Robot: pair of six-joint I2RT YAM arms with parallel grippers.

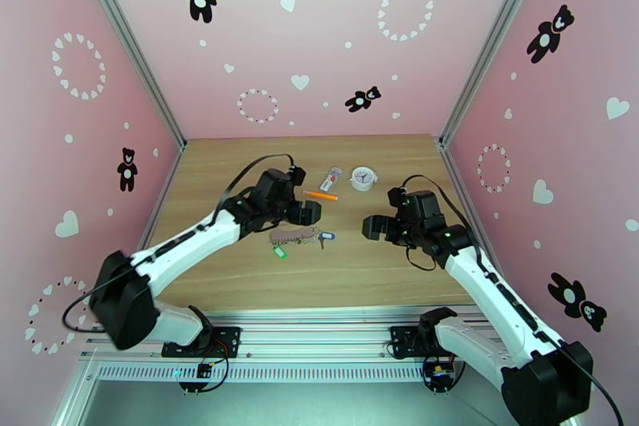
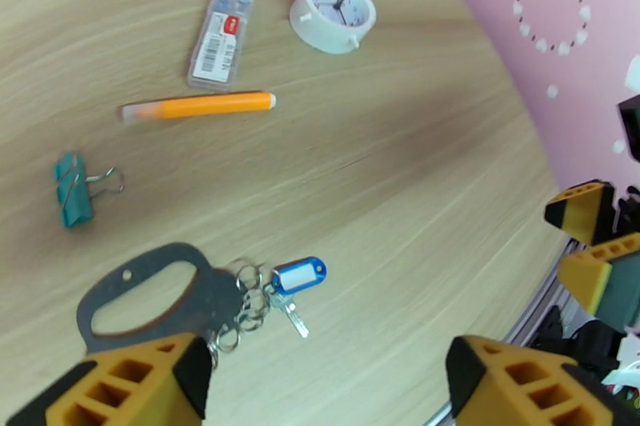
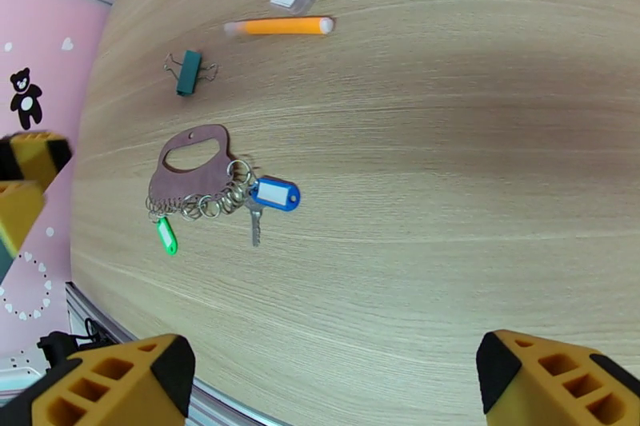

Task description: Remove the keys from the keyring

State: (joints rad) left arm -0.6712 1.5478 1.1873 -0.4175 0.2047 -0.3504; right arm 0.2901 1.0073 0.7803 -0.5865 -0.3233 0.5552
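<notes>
Walls: pink panels point(image 1: 319, 36) all round, dotted with black bear and white heart stickers.
Table: pale wood-grain top point(image 1: 383, 276), matte and flat.
Left gripper: point(image 2: 328, 356) blocky yellow-and-black fingers spread wide with nothing between them, high over the keyring. One finger covers its near edge in the left wrist view.
Right gripper: point(image 3: 336, 376) jaws wide too, empty, off to the right of the keyring and well apart from it.
Keyring: point(image 3: 200, 180) flat grey-brown plate with a handle-shaped cutout, lying mid-table, a row of small metal rings along one edge.
Clock: point(image 2: 332, 12) round, white, towards the back.
Case: point(image 2: 222, 36) clear, slim plastic box, barcode label, beside the clock.
Pen: point(image 2: 200, 105) orange, smooth, between case and keyring.
Binder clip: point(image 2: 70, 189) teal, wire handles, left of the pen.
Blue key: point(image 3: 274, 194) oval plastic tag, metal key beside it, on the rings.
Green key: point(image 3: 166, 234) bright slim tag at the row's other end.
</notes>
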